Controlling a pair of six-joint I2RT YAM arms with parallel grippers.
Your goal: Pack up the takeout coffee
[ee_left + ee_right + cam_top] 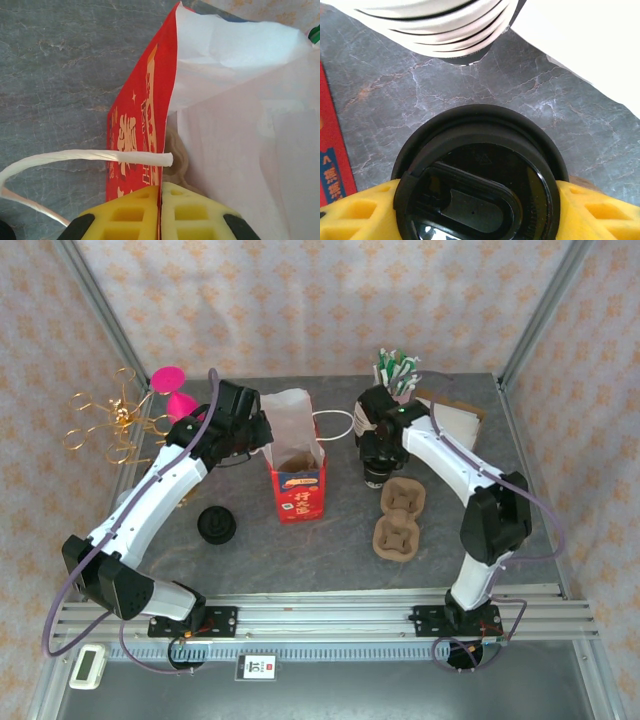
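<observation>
**Lidded coffee cup beside the open red bag**

The coffee cup (480,170) is round, capped with a glossy black plastic top that has a raised rim and an oval sip flap. The right gripper (375,462) is part open over it, yellow ribbed fingers (355,212) at opposite sides. It sits near the middle of the table (330,560), just right of the bag. Whether its base rests on the surface cannot be told.

The paper bag (297,485) stands upright, red with gold print outside and white inside, its mouth open. Something brown shows down inside. The left gripper (161,210) is closed flat on the bag's left rim, pinching the paper. A white twisted-paper handle (75,156) arcs out from the red side.

One moulded brown pulp carrier with two wells lies right of the bag. A loose black lid (215,525) lies toward the left edge. Along the far edge stand a cup of green-and-white sticks (397,368), a pink cone (175,392) and a gold wire stand (105,422).

The table is grey and marble-veined. The walls are pale, patterned in orange, with aluminium posts.
</observation>
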